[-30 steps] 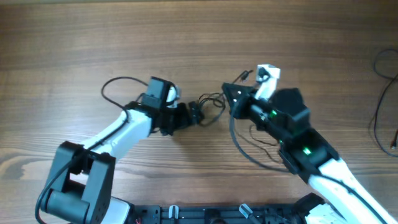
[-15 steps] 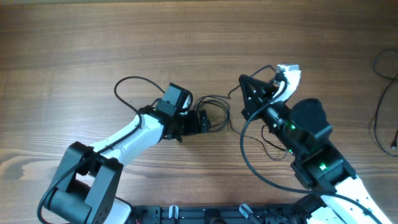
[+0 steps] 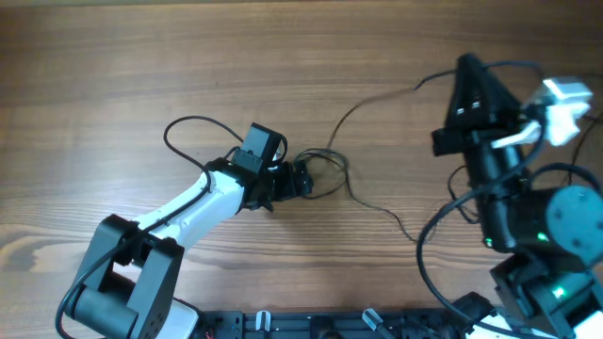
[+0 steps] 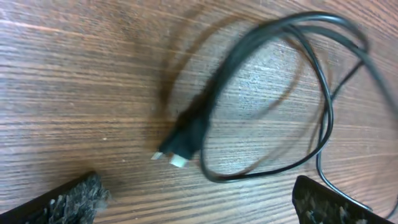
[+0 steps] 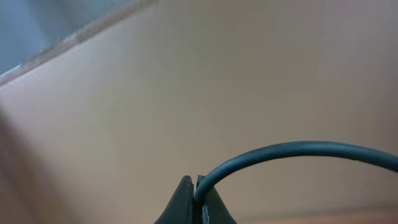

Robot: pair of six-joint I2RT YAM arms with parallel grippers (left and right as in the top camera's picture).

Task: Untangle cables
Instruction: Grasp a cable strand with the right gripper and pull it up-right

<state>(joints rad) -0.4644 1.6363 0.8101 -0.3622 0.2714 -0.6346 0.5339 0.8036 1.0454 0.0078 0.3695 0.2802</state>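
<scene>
Left gripper (image 3: 300, 179) hovers with jaws spread wide above the cables (image 4: 214, 87), looped loosely with a plug (image 4: 182, 142) on the wooden table (image 3: 141, 75). The raised right gripper (image 5: 196, 191), at right, is clenched on one cable (image 5: 298, 145) stretching from that loop.

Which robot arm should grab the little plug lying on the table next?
Left, probably. The left gripper hovers with jaws open right over the small plug end of the thin black cable on the wooden table. The right gripper is busy: shut on a stretch of cable, raised off to the right.
</scene>
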